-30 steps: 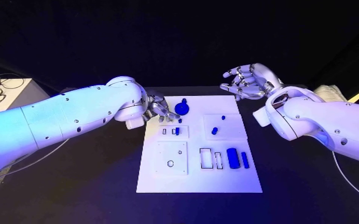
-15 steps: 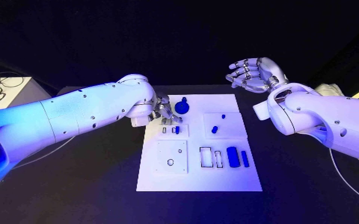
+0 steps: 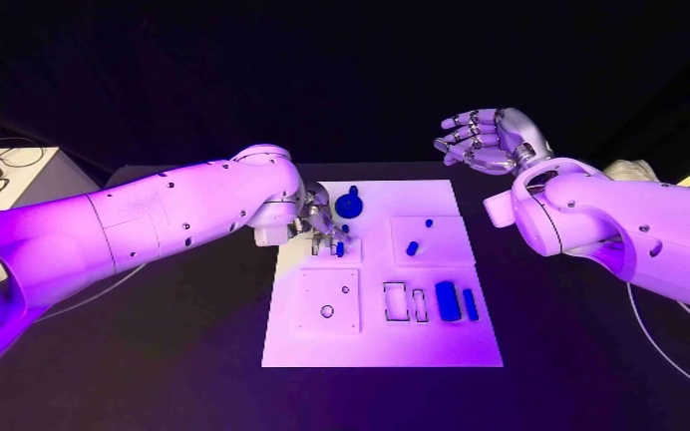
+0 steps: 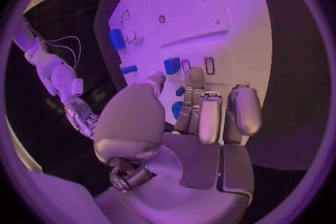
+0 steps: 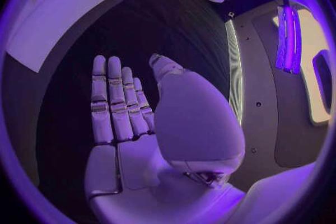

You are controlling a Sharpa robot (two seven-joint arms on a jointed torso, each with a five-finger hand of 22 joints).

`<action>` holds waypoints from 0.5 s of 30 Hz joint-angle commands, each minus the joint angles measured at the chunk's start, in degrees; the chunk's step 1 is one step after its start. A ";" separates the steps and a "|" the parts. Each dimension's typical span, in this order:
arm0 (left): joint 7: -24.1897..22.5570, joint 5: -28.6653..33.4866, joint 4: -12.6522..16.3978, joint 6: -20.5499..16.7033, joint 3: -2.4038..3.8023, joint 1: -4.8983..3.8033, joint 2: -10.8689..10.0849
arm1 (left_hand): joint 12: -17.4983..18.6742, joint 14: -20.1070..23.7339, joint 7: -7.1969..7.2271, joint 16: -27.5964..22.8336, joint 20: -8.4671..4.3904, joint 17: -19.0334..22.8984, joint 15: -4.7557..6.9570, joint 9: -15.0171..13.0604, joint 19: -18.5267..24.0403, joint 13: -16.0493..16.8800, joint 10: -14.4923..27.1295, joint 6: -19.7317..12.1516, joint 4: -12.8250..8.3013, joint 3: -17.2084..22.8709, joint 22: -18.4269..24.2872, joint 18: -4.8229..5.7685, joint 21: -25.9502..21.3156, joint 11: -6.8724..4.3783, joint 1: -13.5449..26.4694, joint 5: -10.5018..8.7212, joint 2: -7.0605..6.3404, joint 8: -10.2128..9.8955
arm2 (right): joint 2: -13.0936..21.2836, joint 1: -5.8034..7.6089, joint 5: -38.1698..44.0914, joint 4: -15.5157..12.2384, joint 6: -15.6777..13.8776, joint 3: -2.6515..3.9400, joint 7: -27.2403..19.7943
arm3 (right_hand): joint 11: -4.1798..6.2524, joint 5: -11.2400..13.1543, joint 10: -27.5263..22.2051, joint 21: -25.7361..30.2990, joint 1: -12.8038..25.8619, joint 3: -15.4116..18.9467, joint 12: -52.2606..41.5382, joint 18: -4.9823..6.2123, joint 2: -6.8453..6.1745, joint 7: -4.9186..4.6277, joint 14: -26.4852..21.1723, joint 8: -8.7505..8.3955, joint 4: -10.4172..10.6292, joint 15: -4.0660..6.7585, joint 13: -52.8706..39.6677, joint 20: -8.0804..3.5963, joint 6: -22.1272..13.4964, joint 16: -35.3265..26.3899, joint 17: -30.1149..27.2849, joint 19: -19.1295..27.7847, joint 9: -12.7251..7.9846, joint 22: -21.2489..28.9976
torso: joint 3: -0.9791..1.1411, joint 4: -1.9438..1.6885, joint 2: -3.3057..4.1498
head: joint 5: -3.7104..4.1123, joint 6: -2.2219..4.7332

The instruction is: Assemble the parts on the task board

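The white task board (image 3: 381,336) lies in the middle of the black table. My left hand (image 3: 316,221) hangs over its far left part, some fingers reaching down, the others curled in, thumb apart, nothing between them. Its fingertips (image 4: 195,75) are right beside a small blue piece (image 3: 339,248) (image 4: 171,65) standing in the little slotted plate. A round blue disc with a knob (image 3: 350,206) (image 4: 176,109) lies just beyond the hand. My right hand (image 3: 487,142) (image 5: 140,123) is raised off the board's far right corner, fingers straight, empty.
A small blue piece (image 3: 413,248) sits on the right inset plate, and two blue bars (image 3: 449,302) lie near the right edge beside empty slots (image 3: 396,303). A square plate with a hole (image 3: 328,303) lies near left. Black table surrounds the board.
My left hand has moved from beside the blue disc toward me, onto the slotted plate by the small blue piece. My right hand has risen a little and uncurled its fingers.
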State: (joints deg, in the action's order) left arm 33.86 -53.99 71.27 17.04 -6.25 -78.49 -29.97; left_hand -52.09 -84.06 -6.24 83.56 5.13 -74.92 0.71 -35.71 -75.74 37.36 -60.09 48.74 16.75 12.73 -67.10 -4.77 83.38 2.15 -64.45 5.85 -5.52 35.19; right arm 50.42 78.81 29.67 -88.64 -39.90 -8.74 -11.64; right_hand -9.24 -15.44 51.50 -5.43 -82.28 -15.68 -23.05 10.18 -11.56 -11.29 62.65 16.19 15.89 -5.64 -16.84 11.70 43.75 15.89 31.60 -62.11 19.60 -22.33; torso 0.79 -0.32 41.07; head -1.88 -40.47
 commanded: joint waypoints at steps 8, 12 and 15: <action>-0.65 2.22 -0.22 2.37 -0.28 -0.05 0.81 | 0.33 -0.66 0.03 0.21 -0.05 -4.38 0.41 -0.42 0.31 -0.19 0.56 -0.70 -0.16 0.25 0.02 0.31 -0.06 0.04 -1.25 0.21 0.15 0.22 | -0.66 0.01 -0.73 0.53 -0.16 0.01 -0.32 | -0.19 -0.56 0.48 0.62 -0.24 -0.77 0.01 0.31 -0.19 -2.21 0.38 0.72 -0.22 -0.10 0.90 -0.03 -0.23 -0.62 -0.34 -0.60 -0.08 0.85 | 0.08 -0.08 0.03 | 0.05 -0.29; -0.71 2.38 -0.26 2.62 -0.31 -0.04 0.86 | 0.45 -0.57 0.01 0.13 -0.03 -4.34 0.40 -1.03 0.45 -0.40 0.60 -0.96 -0.26 0.95 0.10 0.29 -0.09 0.04 -3.11 0.19 0.17 0.13 | -1.01 -0.01 -0.74 1.00 -0.39 -0.01 -0.08 | -0.13 -0.75 0.64 0.72 -0.50 -1.01 -0.05 0.32 -0.30 -2.16 0.50 0.86 -0.44 -0.06 1.32 -0.07 -0.13 -0.82 -0.47 -0.78 -0.11 1.20 | 0.11 -0.14 0.00 | -0.02 -0.41; -0.74 2.47 -0.20 2.72 -0.32 -0.04 0.81 | 0.48 -0.56 0.04 0.13 -0.03 -4.36 0.41 -1.26 0.45 -0.49 0.60 -1.00 -0.26 1.42 0.04 0.29 -0.07 0.01 -3.84 0.18 0.29 0.07 | -1.13 -0.02 -0.74 1.20 -0.47 -0.01 0.10 | -0.12 -0.82 0.70 0.76 -0.59 -1.13 -0.08 0.31 -0.32 -2.15 0.54 0.91 -0.52 -0.04 1.52 -0.09 -0.12 -0.92 -0.54 -0.85 -0.13 1.36 | 0.08 -0.13 0.01 | 0.00 -0.44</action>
State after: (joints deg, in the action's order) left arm 33.70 -52.40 70.99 18.40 -6.58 -78.49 -29.25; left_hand -51.87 -84.05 -6.03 83.56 5.13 -74.92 0.71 -36.92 -75.74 36.94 -59.88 48.12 16.43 13.86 -67.08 -4.77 83.38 2.36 -67.76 5.85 -5.23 35.18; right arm 49.36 78.80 28.95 -87.52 -40.07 -8.78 -11.43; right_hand -9.44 -15.97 51.70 -4.94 -82.51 -16.56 -23.06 10.18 -11.79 -11.29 62.65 16.85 15.35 -5.64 -15.37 11.67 43.75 15.32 31.11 -62.55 19.54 -21.02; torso 0.87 -0.43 41.08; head -1.84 -40.85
